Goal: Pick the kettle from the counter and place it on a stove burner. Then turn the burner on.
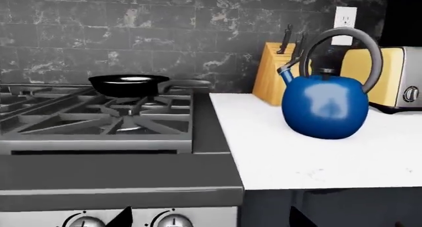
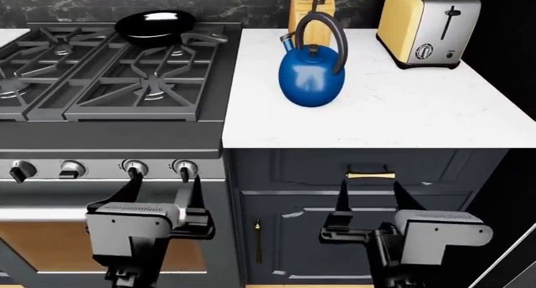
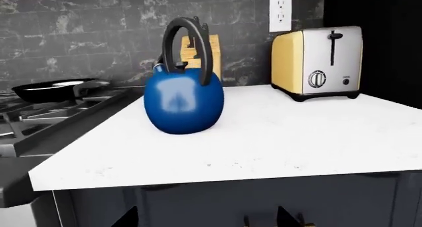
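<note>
Head view: kettle [image 2: 312,74] upright on white desk [image 2: 402,112], just right of stove [image 2: 117,137], near knife block [image 2: 303,9]; toaster [image 2: 427,27] at back right. Left hand [image 2: 163,191] and right hand [image 2: 368,194] both released, fingers spread, low before cabinets.
Left wrist view: frying pan [image 1: 128,83] on rear grate; kettle spout toward stove.
Right wrist view: kettle on desk, apart from toaster.

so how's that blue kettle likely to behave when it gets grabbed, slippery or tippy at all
The kettle has a glossy round body, so its sides would probably slip in a pinch. The tall arched handle looks like the surer hold, though hung from it the body may swing. It stands upright on the counter; a push up high could likely tip it.
</note>
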Motion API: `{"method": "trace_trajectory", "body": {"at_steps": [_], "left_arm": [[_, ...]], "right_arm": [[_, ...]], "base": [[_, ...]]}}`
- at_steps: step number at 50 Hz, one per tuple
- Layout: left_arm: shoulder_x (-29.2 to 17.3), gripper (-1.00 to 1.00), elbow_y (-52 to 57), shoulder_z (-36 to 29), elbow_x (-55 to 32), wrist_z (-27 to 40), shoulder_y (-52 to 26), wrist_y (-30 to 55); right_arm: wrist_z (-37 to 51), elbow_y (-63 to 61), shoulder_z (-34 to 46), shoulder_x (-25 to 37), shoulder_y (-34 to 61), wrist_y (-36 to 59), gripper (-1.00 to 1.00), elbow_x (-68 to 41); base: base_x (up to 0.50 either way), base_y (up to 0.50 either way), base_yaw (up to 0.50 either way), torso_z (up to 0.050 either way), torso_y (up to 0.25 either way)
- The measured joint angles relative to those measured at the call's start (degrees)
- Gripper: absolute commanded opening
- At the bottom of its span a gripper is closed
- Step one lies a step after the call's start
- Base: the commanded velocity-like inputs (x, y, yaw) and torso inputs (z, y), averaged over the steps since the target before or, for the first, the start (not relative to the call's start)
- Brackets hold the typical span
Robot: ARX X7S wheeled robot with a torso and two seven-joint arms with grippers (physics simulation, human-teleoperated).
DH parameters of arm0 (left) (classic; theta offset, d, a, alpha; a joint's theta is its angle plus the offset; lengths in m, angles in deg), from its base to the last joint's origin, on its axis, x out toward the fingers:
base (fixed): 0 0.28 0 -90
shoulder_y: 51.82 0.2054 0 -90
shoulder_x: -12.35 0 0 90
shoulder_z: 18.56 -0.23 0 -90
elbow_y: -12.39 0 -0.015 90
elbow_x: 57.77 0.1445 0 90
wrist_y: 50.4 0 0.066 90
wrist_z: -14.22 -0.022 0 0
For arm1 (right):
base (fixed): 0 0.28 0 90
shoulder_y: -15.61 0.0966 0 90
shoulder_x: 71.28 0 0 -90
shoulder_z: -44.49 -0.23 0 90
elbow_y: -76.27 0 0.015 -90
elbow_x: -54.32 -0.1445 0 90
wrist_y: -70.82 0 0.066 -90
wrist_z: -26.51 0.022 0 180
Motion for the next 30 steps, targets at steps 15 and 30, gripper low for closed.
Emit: {"method": "trace_trajectory", "body": {"at_steps": [15, 30], "left_arm": [[-6.8, 1.0, 17.2, 5.7, -12.1, 3.5, -10.6, 22.0], [-13.1, 1.0, 21.0, 14.9, -32.1, 8.1, -28.2, 43.4]], "right_arm": [[21.1, -22.0, -12.9, 6.1, 18.5, 38.4, 1.0, -34.2], [50.4, -19.7, -12.7, 17.8, 42.5, 51.5, 1.0, -75.5]], "base": [[0.0, 0.0, 0.0, 0.0, 0.0], [0.0, 0.0, 0.0, 0.0, 0.0]]}}
